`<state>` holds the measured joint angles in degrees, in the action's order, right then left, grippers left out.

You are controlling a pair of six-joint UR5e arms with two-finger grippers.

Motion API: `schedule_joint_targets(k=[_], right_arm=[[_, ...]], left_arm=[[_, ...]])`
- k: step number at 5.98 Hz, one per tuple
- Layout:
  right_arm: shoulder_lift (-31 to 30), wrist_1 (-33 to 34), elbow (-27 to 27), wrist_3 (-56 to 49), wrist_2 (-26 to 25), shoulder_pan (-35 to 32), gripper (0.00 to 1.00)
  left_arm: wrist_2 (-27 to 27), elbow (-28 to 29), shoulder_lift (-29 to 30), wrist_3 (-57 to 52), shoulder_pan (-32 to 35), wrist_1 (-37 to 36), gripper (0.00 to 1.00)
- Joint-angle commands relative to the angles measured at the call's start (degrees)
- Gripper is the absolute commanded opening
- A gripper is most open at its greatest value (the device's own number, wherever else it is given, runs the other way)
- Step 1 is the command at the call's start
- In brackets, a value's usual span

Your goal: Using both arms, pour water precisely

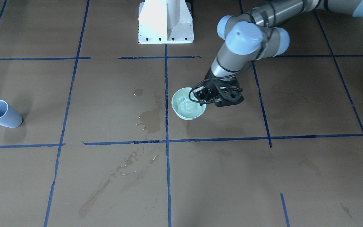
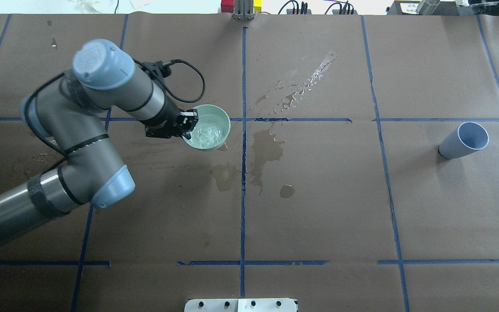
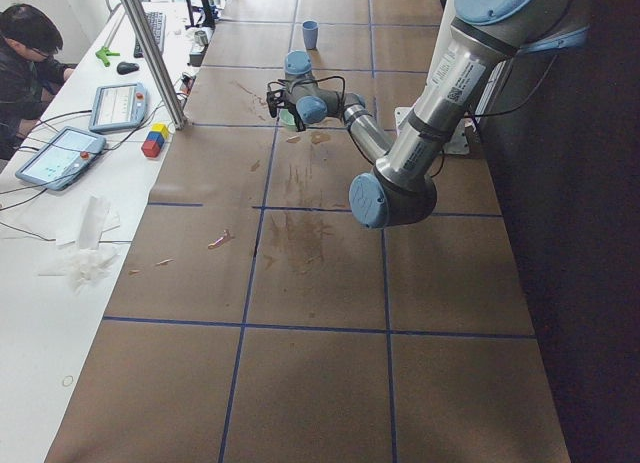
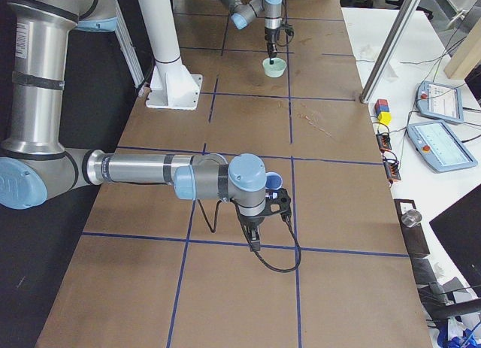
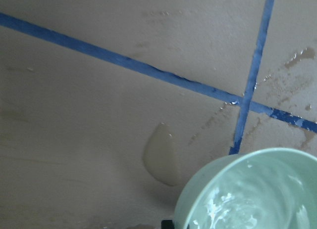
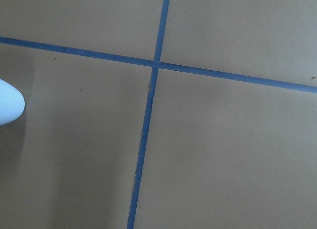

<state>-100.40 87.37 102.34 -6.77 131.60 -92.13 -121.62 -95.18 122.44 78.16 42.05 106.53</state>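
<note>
Here, left gripper point(image 2: 187, 123) pinches the rim of the green bowl point(image 2: 227, 125), fingers closed on it | water point(image 2: 206, 134) ripples inside the bowl, just left of the centre tape line point(image 2: 243, 208) | right gripper point(image 4: 253, 239) shows only from the side, finger state cannot be told | blue cup point(image 2: 464, 141) sits well apart on the robot's right | wet stains point(image 2: 267, 147) beside the bowl.

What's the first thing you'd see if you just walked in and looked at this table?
The left gripper pinching the rim of a green bowl of rippling water, near the table's middle. Next to it, dark wet stains lie across the brown paper, and a pale blue cup stands alone far off on the robot's right side.
</note>
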Motion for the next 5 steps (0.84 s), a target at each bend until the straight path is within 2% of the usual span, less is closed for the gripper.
schedule_joint_targets(k=[1,4,5], right_arm=[[-0.1,0.0,0.0,0.0,0.0,0.0,1.00],[-0.1,0.0,-0.1,0.0,0.0,0.0,1.00],[-0.1,0.0,-0.1,0.0,0.0,0.0,1.00]], left_arm=[[-7.5,-2.8,-7.9,-13.0,9.1,0.4,0.00],[-18.1,-2.8,-21.5,-38.9,23.6,0.7,0.00],[-18.2,-2.3,-26.6,-47.7,26.9,2.5,0.00]])
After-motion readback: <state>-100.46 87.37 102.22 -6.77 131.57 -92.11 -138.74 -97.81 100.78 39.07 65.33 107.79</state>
